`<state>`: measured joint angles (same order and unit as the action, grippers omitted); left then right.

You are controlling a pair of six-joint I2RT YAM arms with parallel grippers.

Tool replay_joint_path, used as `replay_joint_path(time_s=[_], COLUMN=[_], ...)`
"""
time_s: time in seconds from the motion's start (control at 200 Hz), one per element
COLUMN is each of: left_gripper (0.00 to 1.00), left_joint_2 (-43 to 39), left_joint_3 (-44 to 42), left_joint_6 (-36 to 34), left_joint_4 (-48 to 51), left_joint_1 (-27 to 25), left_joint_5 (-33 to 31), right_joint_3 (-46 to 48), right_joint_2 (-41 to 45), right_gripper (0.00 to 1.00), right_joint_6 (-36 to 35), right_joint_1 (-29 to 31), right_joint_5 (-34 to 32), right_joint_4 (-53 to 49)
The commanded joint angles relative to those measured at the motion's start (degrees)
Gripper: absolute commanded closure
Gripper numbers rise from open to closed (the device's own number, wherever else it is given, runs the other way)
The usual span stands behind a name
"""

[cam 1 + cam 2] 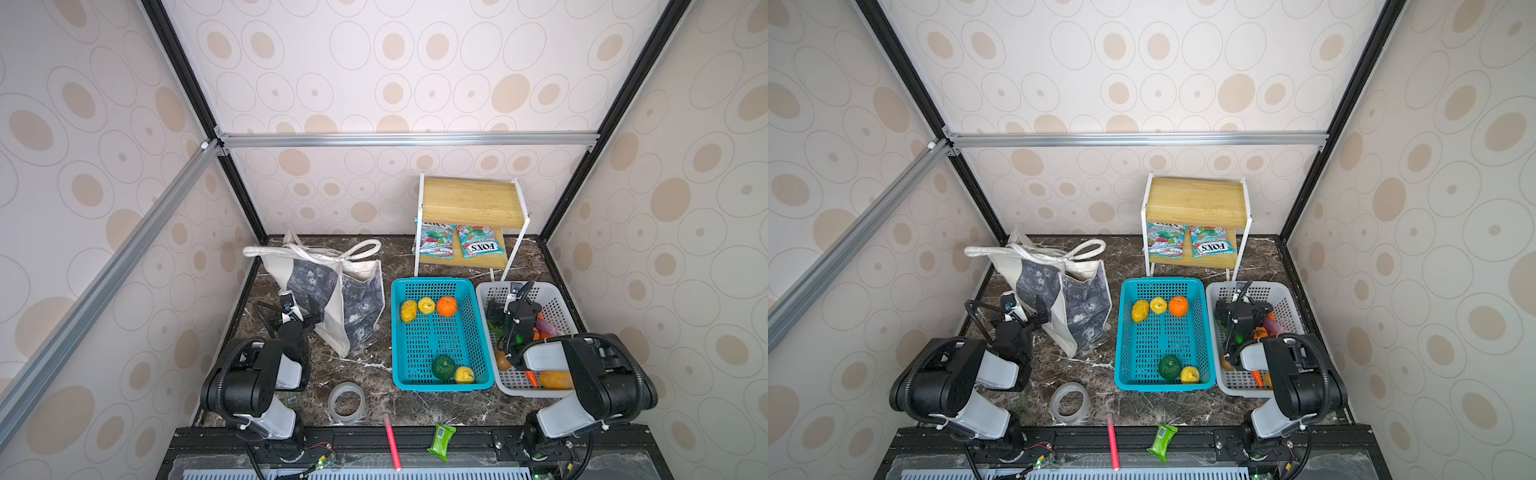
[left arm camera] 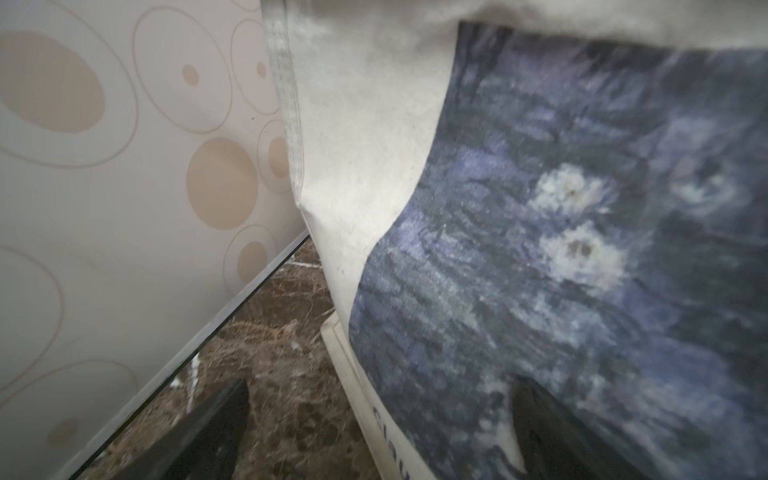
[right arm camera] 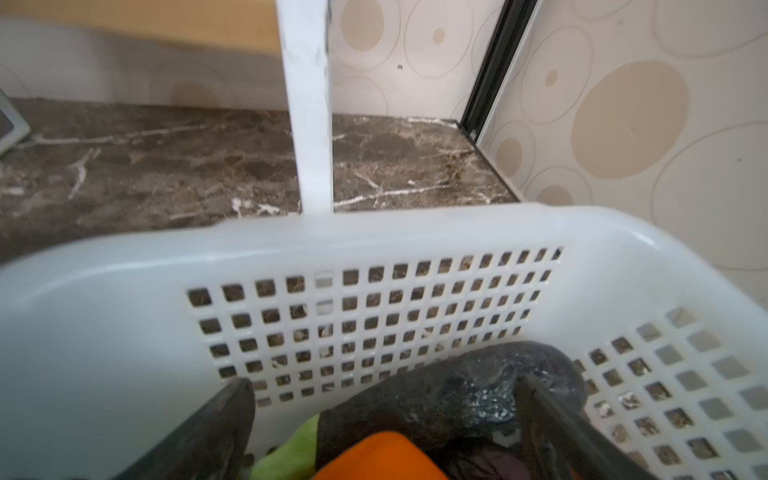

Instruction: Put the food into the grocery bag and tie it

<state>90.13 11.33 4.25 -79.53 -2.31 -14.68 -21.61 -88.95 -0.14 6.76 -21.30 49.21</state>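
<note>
The grocery bag (image 1: 332, 291) (image 1: 1067, 291), off-white with a grey-blue print, stands at the left with its handles draped on top. My left gripper (image 1: 309, 313) (image 2: 382, 419) is open at the bag's near side, and the bag's (image 2: 540, 249) lower corner lies between its fingertips. Food lies in the teal basket (image 1: 399, 332): yellow lumpy fruits (image 1: 408, 311), an orange round one (image 1: 446, 306), a dark green one (image 1: 444, 367). My right gripper (image 1: 500, 309) (image 3: 386, 415) hangs open inside the white basket (image 1: 552, 299) (image 3: 374, 241), over a dark purple eggplant (image 3: 478, 386) and an orange piece (image 3: 382, 457).
A small wooden shelf (image 1: 471, 201) behind the baskets holds two teal FOX'S packets (image 1: 480, 245); one white leg (image 3: 309, 124) stands just beyond the white basket. A tape roll (image 1: 346, 402), a red stick (image 1: 391, 442) and a green wrapper (image 1: 441, 440) lie near the front edge.
</note>
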Motion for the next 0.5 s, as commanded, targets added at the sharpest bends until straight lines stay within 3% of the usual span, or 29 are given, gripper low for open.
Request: replay_joint_path(time_s=[0.0,0.09,0.18,0.355,0.495], left_gripper=[0.01,0.01,0.01,0.01,0.01], left_joint_2=[0.9,0.7,0.5,0.5,0.6], left_joint_3=[1.0,0.8,0.8,0.8,2.3], left_joint_6=[-2.1,-2.2,-2.3,-2.4,-3.0], left_joint_4=[-0.1,0.0,0.2,0.3,3.2], left_joint_1=[-0.1,-0.3,-0.4,-0.4,0.3], left_joint_5=[2.1,1.7,1.7,1.8,7.1], right_joint_3=[-1.1,-2.0,-1.0,-1.5,-1.6], right_joint_2=[-0.8,1.0,0.0,0.5,0.6], right_gripper=[0.00,0.00,0.00,0.00,0.00], right_joint_6=[1.0,1.8,1.1,1.3,1.4], right_joint_1=[-1.6,-1.5,-1.5,-1.5,-1.5], right_joint_5=[4.0,4.2,3.9,4.0,4.0], right_joint_4=[2.4,-2.8,0.9,-1.0,-1.1])
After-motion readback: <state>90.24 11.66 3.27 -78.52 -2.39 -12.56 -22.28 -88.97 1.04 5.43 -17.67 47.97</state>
